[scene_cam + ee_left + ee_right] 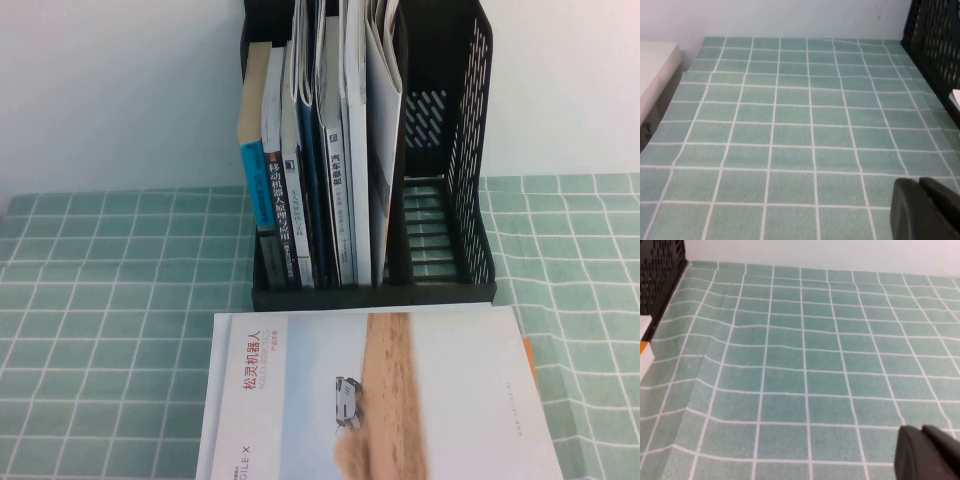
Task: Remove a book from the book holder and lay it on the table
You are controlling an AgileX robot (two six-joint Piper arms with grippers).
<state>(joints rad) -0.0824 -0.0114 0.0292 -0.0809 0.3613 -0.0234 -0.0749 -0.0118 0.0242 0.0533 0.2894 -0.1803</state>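
The book (380, 395) lay flat and face up on the table (100, 330), directly in front of the book holder (455, 150), its far edge just short of the rack's base; I could make out the tan sand strip, the small vehicle and the red title on its white cover. The book holder stood upright against the wall, its left slots packed with upright books (300, 180) and its rightmost slot bare. The left gripper (927, 210) hung over open green cloth off to the left of the book holder, only a dark corner of it showing, and I could not tell how it stood. The right gripper (930, 452) hung over the cloth to the holder's right, likewise impossible to judge
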